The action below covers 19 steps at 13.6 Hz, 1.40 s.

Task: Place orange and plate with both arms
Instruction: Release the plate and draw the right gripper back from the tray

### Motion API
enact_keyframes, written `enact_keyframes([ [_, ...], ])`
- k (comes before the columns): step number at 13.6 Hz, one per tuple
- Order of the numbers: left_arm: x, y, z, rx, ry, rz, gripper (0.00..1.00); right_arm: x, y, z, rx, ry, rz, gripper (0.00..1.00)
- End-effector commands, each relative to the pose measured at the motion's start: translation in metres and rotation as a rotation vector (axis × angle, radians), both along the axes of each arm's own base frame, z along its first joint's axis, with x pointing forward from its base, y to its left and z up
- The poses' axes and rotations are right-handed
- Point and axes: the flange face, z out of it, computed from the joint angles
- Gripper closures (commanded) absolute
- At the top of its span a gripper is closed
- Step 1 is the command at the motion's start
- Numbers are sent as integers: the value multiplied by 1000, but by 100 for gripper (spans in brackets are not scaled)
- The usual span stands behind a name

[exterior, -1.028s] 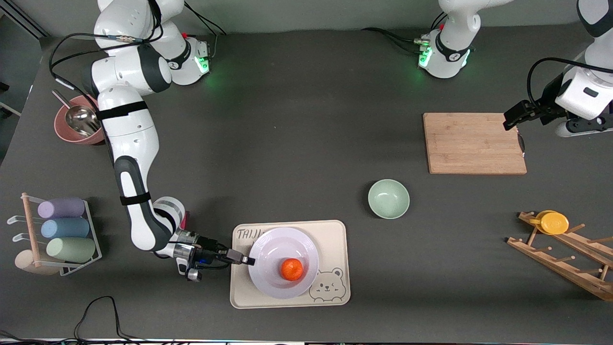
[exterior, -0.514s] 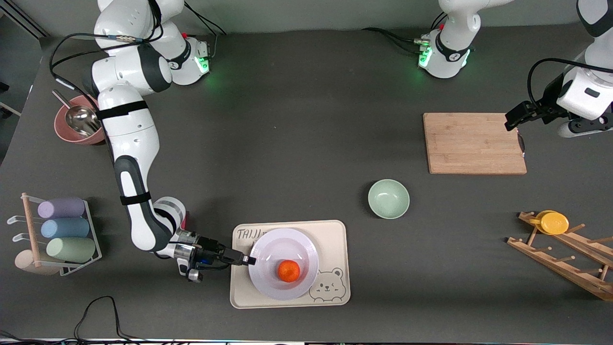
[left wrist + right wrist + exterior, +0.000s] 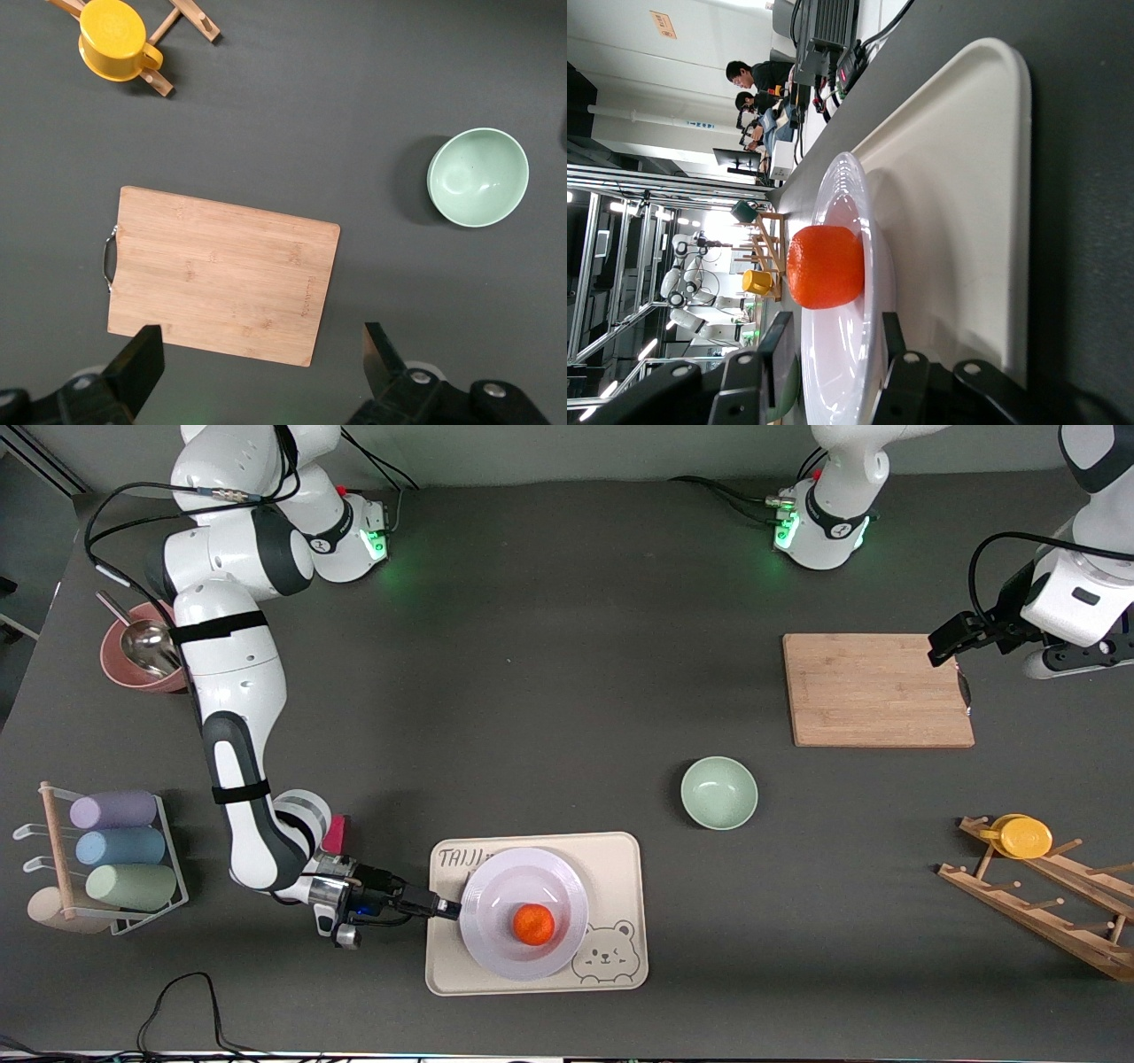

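The right hand (image 3: 454,909) sits low at the edge of the cream tray (image 3: 620,868) toward the right arm's end of the table (image 3: 549,691), its fingers (image 3: 776,354) spread either side of the rim of the white plate (image 3: 496,948). The round plate lies flat on the tray with no long axis, and the orange (image 3: 534,924) rests in its well. The left hand (image 3: 257,354) waits, fingers spread, in the air over the wooden cutting board (image 3: 877,689), its fingers cut off in the left wrist view.
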Motion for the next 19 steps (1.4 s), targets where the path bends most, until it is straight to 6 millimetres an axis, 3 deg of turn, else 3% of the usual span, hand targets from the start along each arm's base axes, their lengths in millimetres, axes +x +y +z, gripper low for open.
enact_keyframes([
  [1, -5, 0, 8, 17, -1, 15, 0, -12, -12, 6, -37, 18, 17, 53],
  [2, -5, 0, 8, 19, -1, 15, 0, -11, -23, 10, -56, 19, 16, 53],
  [4, -5, -2, 6, 19, 2, 10, 0, -13, -25, 27, -54, 31, 9, 54],
  [8, -4, -5, 6, 19, 1, 6, 0, -11, -32, 80, -51, 101, -15, 54],
  [11, -5, -3, 6, 33, 4, 4, 0, -24, -45, 124, -72, 156, 6, 54],
  [13, -6, -2, 5, 34, 7, 6, 0, -34, -57, 158, -99, 192, 19, 54],
  [16, -7, -3, 6, 35, 15, 4, 0, -64, -78, 227, -201, 253, 37, 51],
  [17, -7, -4, 7, 33, 13, 5, 0, -78, -86, 252, -262, 273, 66, 49],
  [19, -7, -4, 7, 35, 13, 3, 0, -99, -106, 306, -445, 300, 133, 34],
])
